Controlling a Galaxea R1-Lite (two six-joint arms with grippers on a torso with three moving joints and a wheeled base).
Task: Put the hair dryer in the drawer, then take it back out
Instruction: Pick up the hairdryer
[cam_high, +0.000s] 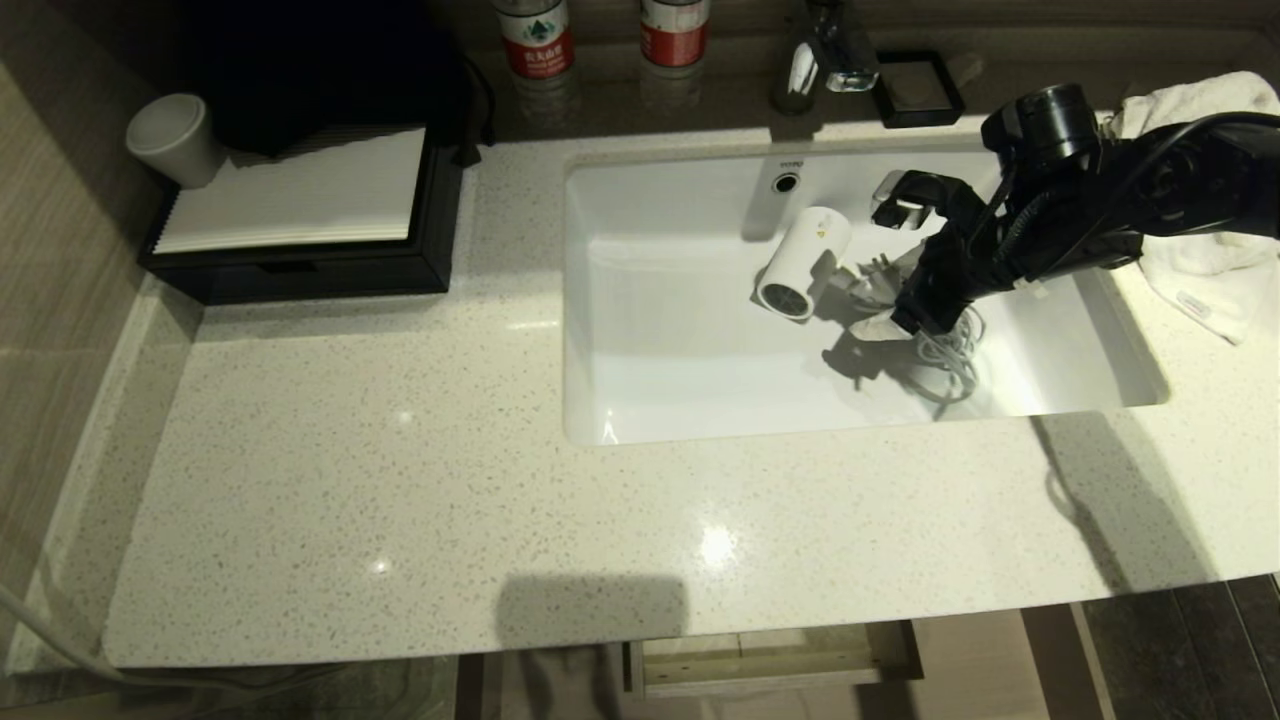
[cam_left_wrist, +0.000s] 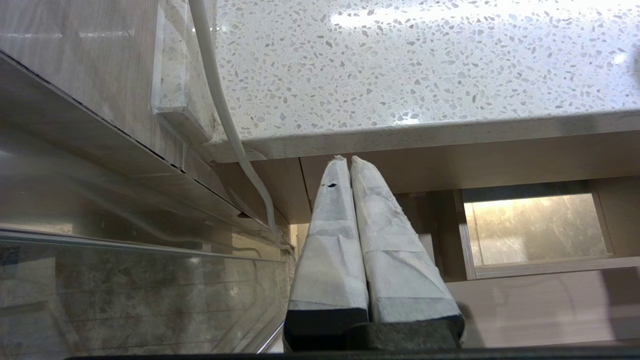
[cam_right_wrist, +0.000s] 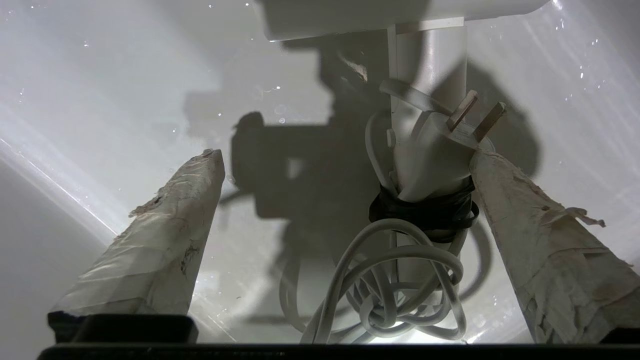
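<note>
In the sink (cam_high: 640, 400): hair dryer (cam_high: 800, 265) lies on the basin floor, handle and bundled cord (cam_right_wrist: 395, 295) toward R gripper (cam_right_wrist: 345, 160); fingers spread wide, plug (cam_right_wrist: 440, 150) touching one finger (cam_right_wrist: 530, 225); nothing held. Advice: centre on the handle, lower, close firmly; avoid pinching loose cord. L gripper (cam_left_wrist: 348, 162) parked below counter (cam_left_wrist: 400, 65), pressed together. Drawer (cam_high: 770, 665) slightly open.

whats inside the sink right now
The white hair dryer lies in the sink, its cord bundled beside the handle. The open right gripper hangs over it. The drain is not visible; the arm covers part of the basin.
</note>
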